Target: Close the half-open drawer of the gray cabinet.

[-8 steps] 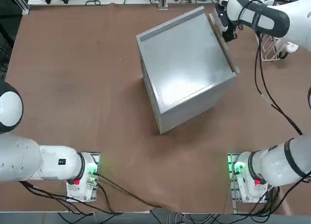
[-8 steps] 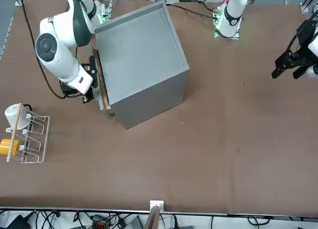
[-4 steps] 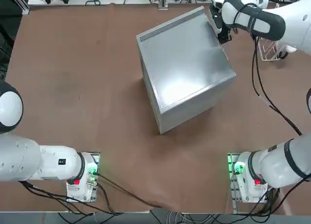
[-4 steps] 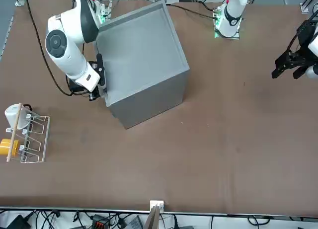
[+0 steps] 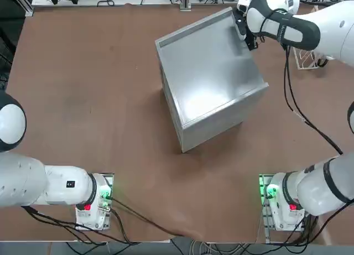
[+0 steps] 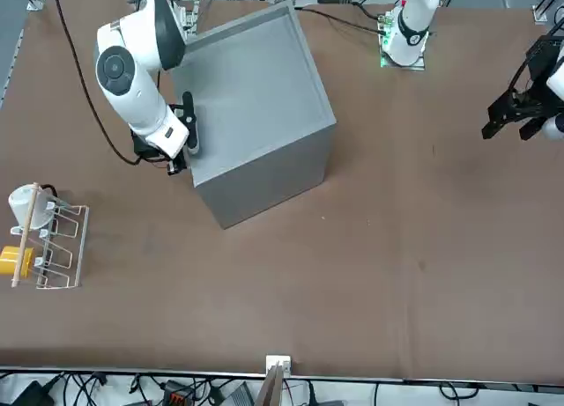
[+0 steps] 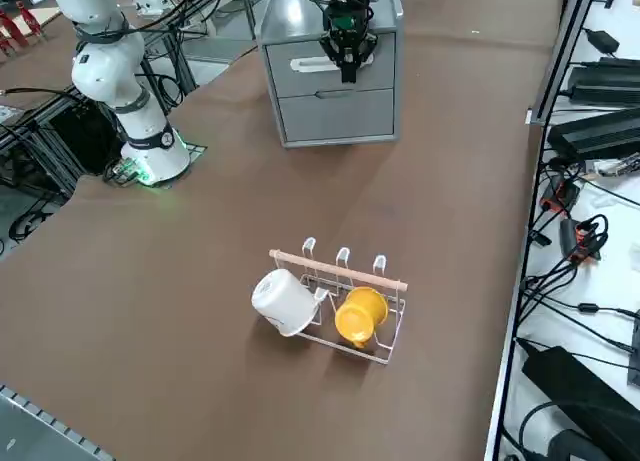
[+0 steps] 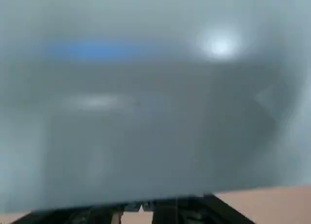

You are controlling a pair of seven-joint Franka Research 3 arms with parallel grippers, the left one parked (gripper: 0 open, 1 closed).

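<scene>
Two drawer fronts show on the face of the gray cabinet (image 7: 300, 6) in the right side view, one above the other. The drawer (image 7: 300, 61) is the upper one. Its gray front panel sits level with the cabinet's face, and no tan wooden side shows in any view.

The right gripper (image 7: 346, 69) is against the middle of that upper panel, pointing downward across it. Its fingers look pressed together into one narrow dark tip, with nothing held between them. From overhead the gripper (image 5: 243, 36) lies at the far end of the cabinet's (image 5: 210, 78) right-hand face, just at the top edge. From the front camera it (image 6: 187, 129) is tight against the same face of the cabinet (image 6: 256, 98). The wrist camera is filled by flat gray panel — only the dark base of the gripper (image 8: 146, 209) shows in it.

The cabinet stands askew on the brown table (image 5: 83, 72), its corners turned to the table's edges. Bare table lies all around it. On the drawer side, a white wire rack (image 7: 340, 301) holding a white cup (image 7: 285, 301) and a yellow cup (image 7: 360, 314) stands well apart from the panel — open tabletop lies between them.
</scene>
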